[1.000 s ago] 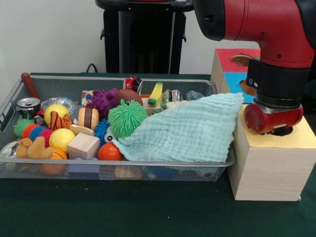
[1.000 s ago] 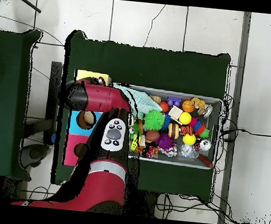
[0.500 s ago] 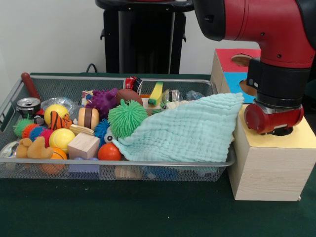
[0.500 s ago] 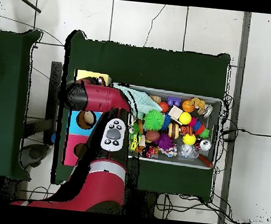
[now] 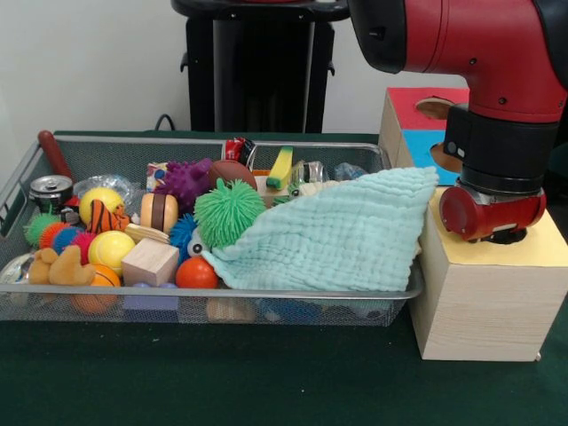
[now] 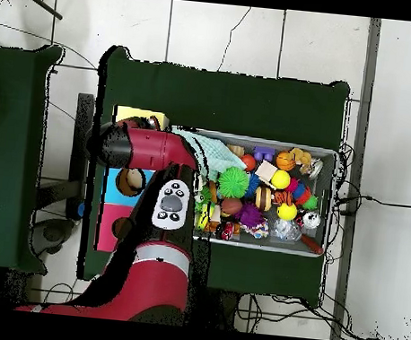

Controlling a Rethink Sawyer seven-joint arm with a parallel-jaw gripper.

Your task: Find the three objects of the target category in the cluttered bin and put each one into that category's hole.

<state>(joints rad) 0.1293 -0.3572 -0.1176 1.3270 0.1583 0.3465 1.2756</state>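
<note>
The fingers are hidden under the wrist (image 5: 491, 213), so their state is unclear; it reaches down into the yellow-topped box (image 5: 486, 297), presumably for a drop.

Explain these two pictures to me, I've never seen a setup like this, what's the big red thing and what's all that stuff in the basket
The big red thing is a robot arm. One picture is taken from across the table, facing the robot; the other looks straight down from above. On the dark green table sits a long wire basket crammed with toys: spiky balls, a wooden block, a can. A pale green quilted cloth drapes over its right part. Beside it stand wooden boxes with coloured tops. The arm's end reaches down into the yellow-topped box, hiding its hole. Its gripper is not visible, so whether it holds anything cannot be told.
</note>
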